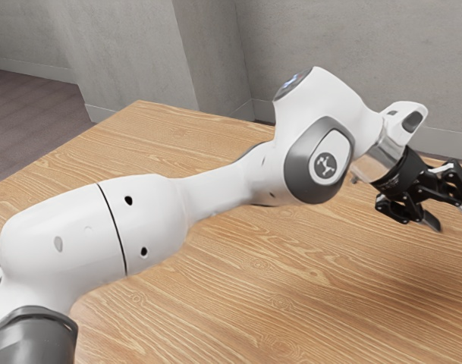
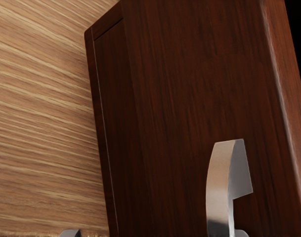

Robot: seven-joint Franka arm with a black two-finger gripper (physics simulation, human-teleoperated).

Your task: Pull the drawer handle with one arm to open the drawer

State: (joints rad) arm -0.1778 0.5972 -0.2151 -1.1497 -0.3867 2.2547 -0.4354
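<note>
Arm reaches across the wooden table to the edge at the exterior view's right. Gripper stands with its fingers spread wide and nothing clamped between them. In the wrist view, the dark wood drawer front sits directly ahead of the hand, resting on the table. Its curved silver handle stands out from the front, close before the hand.

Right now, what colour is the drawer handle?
The handle is silver-grey, clearest in the wrist view.
</note>
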